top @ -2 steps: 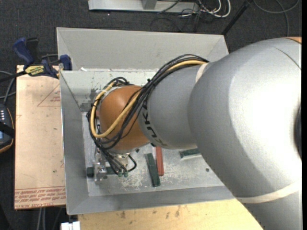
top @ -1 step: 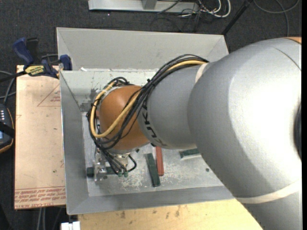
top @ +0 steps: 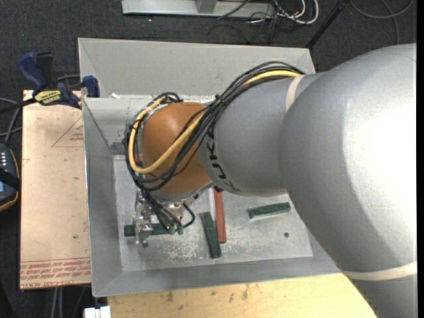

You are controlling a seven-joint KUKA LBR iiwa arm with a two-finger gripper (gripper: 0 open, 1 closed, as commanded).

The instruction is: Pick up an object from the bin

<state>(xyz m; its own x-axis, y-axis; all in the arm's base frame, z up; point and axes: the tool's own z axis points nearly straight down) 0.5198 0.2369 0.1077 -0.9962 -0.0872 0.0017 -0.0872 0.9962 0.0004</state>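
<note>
Reaching in: arm from right, orange cover (top: pixel 169 148) above tool (top: pixel 149 227), low over left-front floor of bin (top: pixel 99 204).
Tool state: can't tell if open or closed; cables & cover block it.
Nearest thing: dark-green piece (top: pixel 130 230) at tool's left side, poss. touching it.
Others: green stick (top: pixel 211 236) & red stick (top: pixel 219 218) side by side, just right of tool; green bar (top: pixel 269 210) farther right, apart.

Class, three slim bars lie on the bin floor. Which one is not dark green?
The red bar, the middle one. A dark green bar lies close beside it on its left; the second dark green bar lies apart to its right.
</note>
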